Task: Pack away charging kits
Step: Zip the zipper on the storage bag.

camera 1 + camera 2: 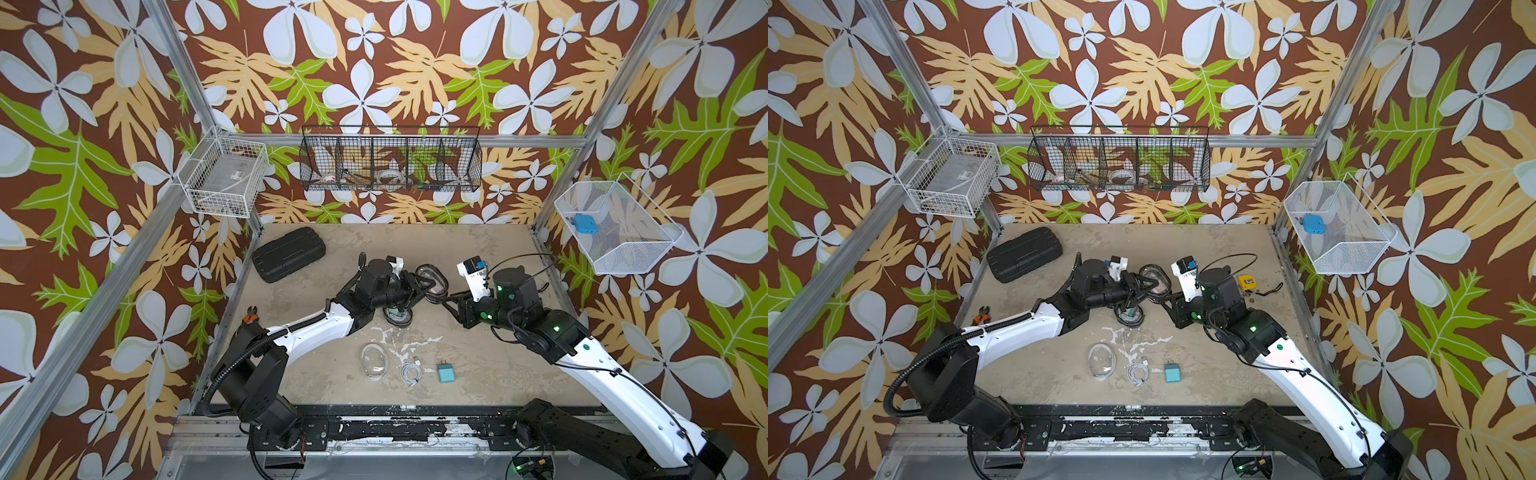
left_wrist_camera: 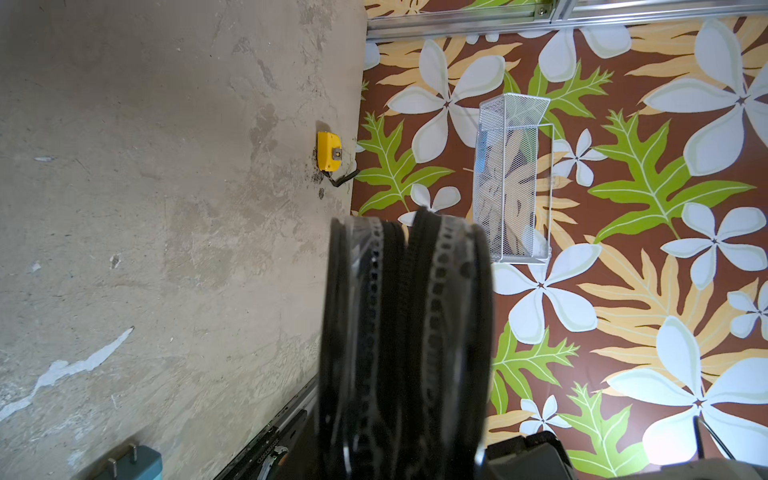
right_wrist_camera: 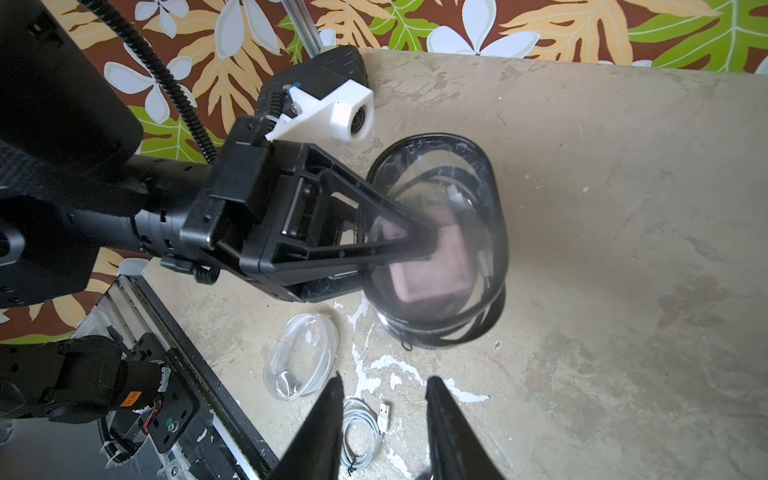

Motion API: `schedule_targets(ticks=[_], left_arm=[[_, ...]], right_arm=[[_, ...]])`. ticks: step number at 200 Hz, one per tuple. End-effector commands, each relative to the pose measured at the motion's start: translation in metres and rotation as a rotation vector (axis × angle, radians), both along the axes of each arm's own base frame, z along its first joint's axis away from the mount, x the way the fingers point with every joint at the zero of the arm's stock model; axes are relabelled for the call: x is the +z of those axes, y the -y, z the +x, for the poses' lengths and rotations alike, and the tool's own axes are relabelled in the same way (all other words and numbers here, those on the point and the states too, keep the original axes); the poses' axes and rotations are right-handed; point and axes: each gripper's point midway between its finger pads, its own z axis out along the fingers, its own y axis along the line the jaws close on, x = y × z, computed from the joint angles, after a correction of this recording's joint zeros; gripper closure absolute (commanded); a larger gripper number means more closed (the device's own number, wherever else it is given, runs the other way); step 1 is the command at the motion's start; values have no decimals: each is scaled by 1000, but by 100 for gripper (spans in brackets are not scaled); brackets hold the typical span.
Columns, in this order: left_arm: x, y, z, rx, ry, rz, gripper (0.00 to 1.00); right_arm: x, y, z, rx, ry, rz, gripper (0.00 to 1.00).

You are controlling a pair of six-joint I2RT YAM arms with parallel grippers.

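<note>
Near the middle of the table [image 1: 478, 365] my left gripper [image 3: 424, 243] is clamped on the black-rimmed pouch [image 3: 478, 199], held on edge. Through its clear wall I see a pink plug [image 3: 436, 270]. My right gripper [image 3: 385, 386] hangs just beside it, jaws apart with nothing between them. Toward the front edge a clear pouch [image 1: 374, 360], a coiled white cable [image 1: 411, 370] and a teal plug [image 1: 446, 372] lie close together in a row.

A second dark pouch [image 1: 398, 316] sits half hidden under my left arm, and I cannot make out its contents. The held pouch clears the surface.

The tabletop is beige, scuffed and flecked white, with floral walls around it. A black ribbed case [image 1: 289, 253] lies at the far left, and a blue plug block [image 1: 584, 223] sits in a white mesh basket [image 1: 631, 249] on the right wall
</note>
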Motion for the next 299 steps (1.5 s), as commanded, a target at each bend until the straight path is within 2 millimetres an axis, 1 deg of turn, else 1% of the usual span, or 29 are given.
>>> schedule_targets(ticks=[1,7,46,103,118,156,203,222,236,256,271,282,299], left_arm=[[17,1,2,9,-2,-50,93],[19,1,2,10,-2,-54,93],[17,0,1,15,-21,-57,93],[20,1,3,20,-27,-69,93],[21,2,3,13,-23,-73,93],[25,4,2,0,-13,-86,93],[30,4,0,-7,0,-105,95],[33,4,-1,-10,8,-112,96],[34,4,-1,-12,11,-114,97],[35,4,-3,-13,13,-116,98],[36,2,-3,-5,13,-120,98],[37,2,-4,-6,16,-123,99],[37,1,-4,-4,15,-122,100]], right_arm=[[4,-8,2,39,39,17,65],[4,-8,2,45,43,16,65],[3,-11,3,53,43,19,67],[-10,-16,10,47,2,8,68],[-12,-14,13,34,-1,-1,68],[-11,-14,18,16,10,-2,69],[-19,-11,24,-15,-2,-30,74],[-20,-10,26,-24,-2,-30,74],[-17,-11,26,-28,7,-19,76],[-13,-11,27,-29,17,-5,82],[-13,-11,27,-29,15,-7,91],[-15,-10,26,-31,9,-13,100],[-21,-5,25,-47,-1,-35,100]])
